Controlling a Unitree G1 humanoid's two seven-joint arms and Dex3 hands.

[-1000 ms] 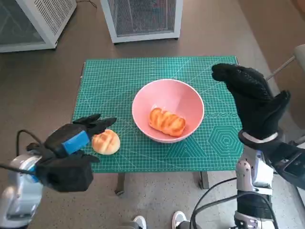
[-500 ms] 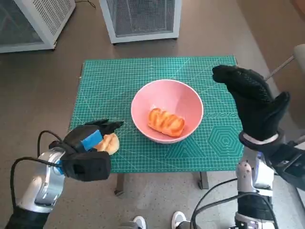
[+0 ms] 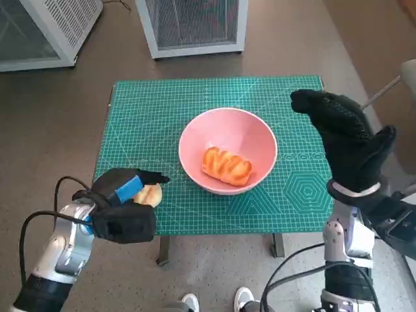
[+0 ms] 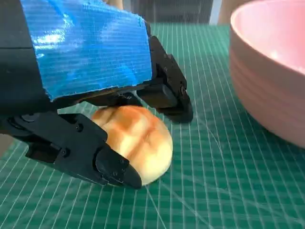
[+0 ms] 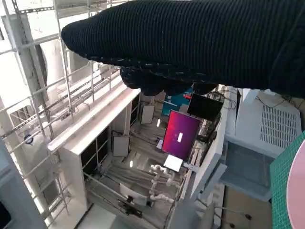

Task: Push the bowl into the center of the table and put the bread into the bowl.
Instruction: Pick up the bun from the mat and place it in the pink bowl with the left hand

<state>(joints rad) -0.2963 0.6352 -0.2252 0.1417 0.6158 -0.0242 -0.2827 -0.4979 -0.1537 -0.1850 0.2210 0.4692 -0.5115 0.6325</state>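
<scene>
The pink bowl (image 3: 195, 127) stands near the middle of the green mat (image 3: 149, 110) with a long glazed bread (image 3: 227, 166) inside it. A round bread (image 3: 153, 194) lies on the mat near the front left edge, left of the bowl. My left hand (image 3: 120, 195) lies over it. In the left wrist view the black fingers (image 4: 167, 90) press on the round bread (image 4: 138, 143) from above and the thumb from the side, beside the bowl (image 4: 271, 81). My right hand (image 3: 348, 140) is raised over the mat's right edge, fingers spread, holding nothing; the right wrist view shows its glove (image 5: 190, 43), the room beyond and an edge of the mat and bowl.
The mat covers the small table, whose front edge (image 3: 214, 232) runs just before my left hand. Two white cabinets (image 3: 192, 26) stand on the floor behind the table. Feet of a person (image 3: 190, 303) show at the bottom.
My left hand has come down from beside the round bread onto it and its fingers have closed round it. The bowl, its bread and the right hand have hardly moved.
</scene>
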